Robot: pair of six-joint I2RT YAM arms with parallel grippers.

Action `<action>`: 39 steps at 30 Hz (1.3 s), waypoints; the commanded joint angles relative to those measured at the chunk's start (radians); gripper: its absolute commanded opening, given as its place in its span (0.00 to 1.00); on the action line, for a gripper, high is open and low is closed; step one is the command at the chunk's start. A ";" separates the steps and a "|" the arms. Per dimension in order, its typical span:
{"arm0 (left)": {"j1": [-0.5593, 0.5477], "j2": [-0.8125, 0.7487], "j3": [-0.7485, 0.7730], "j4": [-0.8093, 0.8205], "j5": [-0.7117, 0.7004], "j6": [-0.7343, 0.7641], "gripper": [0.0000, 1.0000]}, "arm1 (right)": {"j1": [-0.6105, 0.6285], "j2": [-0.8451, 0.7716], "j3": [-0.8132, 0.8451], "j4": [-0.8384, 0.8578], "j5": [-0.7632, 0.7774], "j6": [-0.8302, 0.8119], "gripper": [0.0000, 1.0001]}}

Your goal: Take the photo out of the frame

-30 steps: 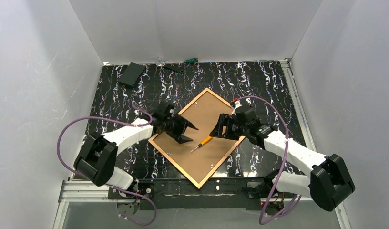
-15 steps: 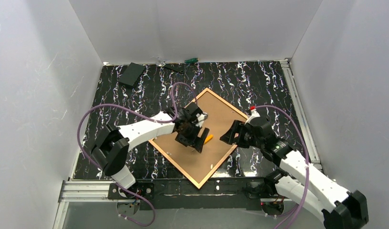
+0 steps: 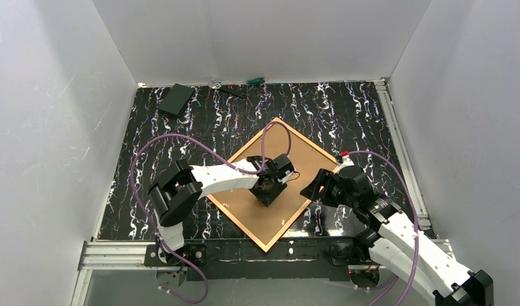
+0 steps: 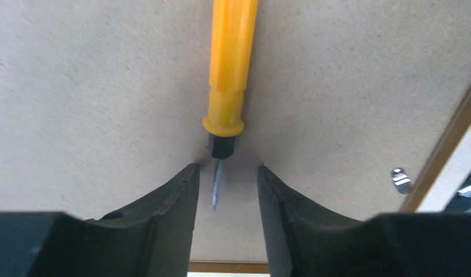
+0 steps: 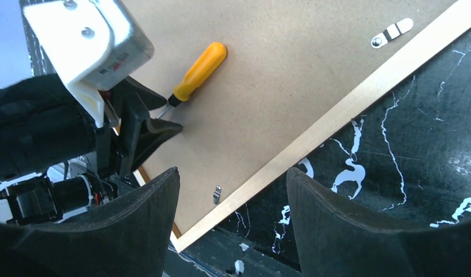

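Note:
The frame [image 3: 235, 224] lies face down as a diamond on the black mat. The photo's plain brown board back [image 3: 302, 159] fills it. My left gripper [image 3: 268, 191] points down at the board's middle. In the left wrist view its fingers [image 4: 224, 190] stand apart on either side of the thin blade of an orange-handled screwdriver [image 4: 230, 57] lying on the board [image 4: 94, 104], and they do not touch it. My right gripper [image 3: 311, 186] hovers open over the frame's right rail [image 5: 337, 115], nothing between its fingers [image 5: 233, 184]. The photo's printed side is hidden.
Small metal tabs [image 5: 392, 33] [image 5: 217, 194] sit along the board's edge by the rail. A black box [image 3: 176, 99] and a green-handled tool [image 3: 255, 80] lie at the mat's back edge. White walls close in three sides.
My left gripper has swung right across the board and come down over the screwdriver, jaws widening then narrowing. My right gripper has drawn back to the frame's right rail.

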 commanded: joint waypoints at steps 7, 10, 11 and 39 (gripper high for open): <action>0.003 0.026 0.025 -0.122 -0.126 0.030 0.00 | -0.003 0.066 0.003 0.067 -0.042 0.013 0.74; 0.004 -0.020 0.010 -0.132 -0.108 0.028 0.00 | -0.005 0.143 0.036 0.096 -0.090 0.024 0.77; 0.004 -0.045 0.000 -0.130 -0.092 0.024 0.00 | -0.018 0.179 0.051 0.109 -0.113 0.036 0.78; 0.214 -0.438 -0.261 0.164 0.871 -0.150 0.00 | -0.101 0.769 0.338 0.429 -1.068 -0.223 0.68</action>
